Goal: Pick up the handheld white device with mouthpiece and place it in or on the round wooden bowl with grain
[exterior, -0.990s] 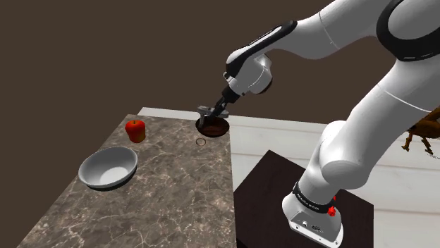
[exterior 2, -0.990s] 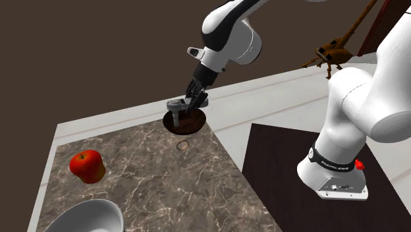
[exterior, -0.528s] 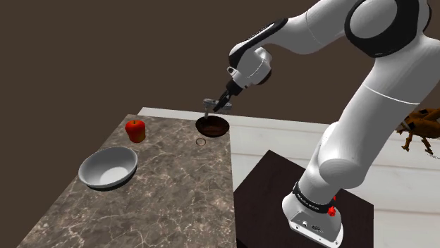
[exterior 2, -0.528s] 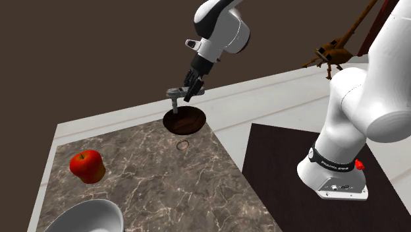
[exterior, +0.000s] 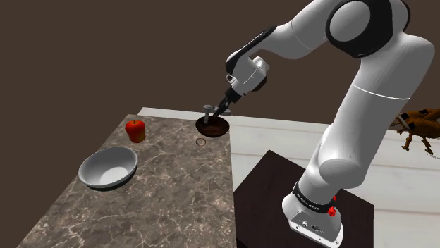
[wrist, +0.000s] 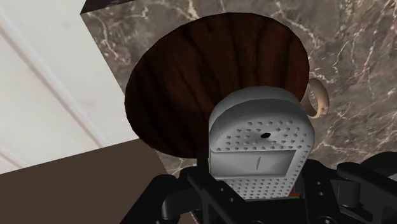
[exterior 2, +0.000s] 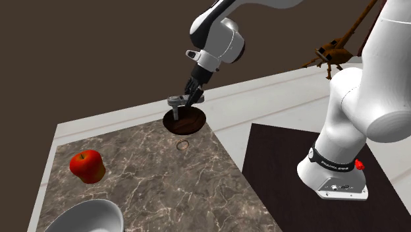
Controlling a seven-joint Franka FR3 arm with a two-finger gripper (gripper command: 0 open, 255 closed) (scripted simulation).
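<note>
While the tool (exterior 2: 188, 97) clasps the pale grey device (wrist: 261, 137) over the wooden bowl (wrist: 184, 89) at the far edge of the bench (exterior: 169, 183), the pickup looks done; lowering and release remain.

Under the gripper (exterior: 221, 109), a dark marble countertop (exterior: 169, 197) veined in white, stretching away from it toward the shoulder view's lower left. Behind and above the gripper, a flat dark brown wall (exterior: 99, 49), plain and evenly lit. Just past the counter's edge beside the gripper, a pale floor (exterior: 282, 137) with faint plank lines, and well off across it a spindly brown wooden piece (exterior: 417, 132).
</note>
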